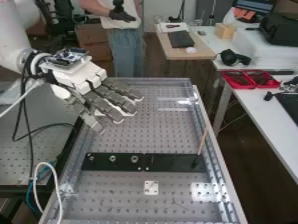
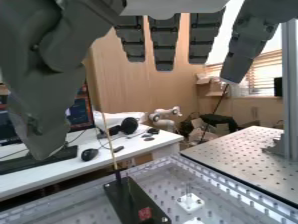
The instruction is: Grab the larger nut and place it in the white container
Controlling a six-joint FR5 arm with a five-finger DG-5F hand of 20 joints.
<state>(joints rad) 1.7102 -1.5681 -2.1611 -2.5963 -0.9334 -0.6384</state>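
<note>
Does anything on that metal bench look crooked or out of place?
The thin stick at one end of the black bar looks askew: it leans, perhaps intentionally. The smaller nut, larger nut and bearing stand neatly in a row.

Black bar [image 1: 174,162]: one. On it: smaller nut [image 1: 91,158], one; larger nut [image 1: 113,158], one; bearing [image 1: 134,158], one; thin rod [image 1: 203,141], one. Well apart from bar: red trays [image 1: 237,86], two.
</note>
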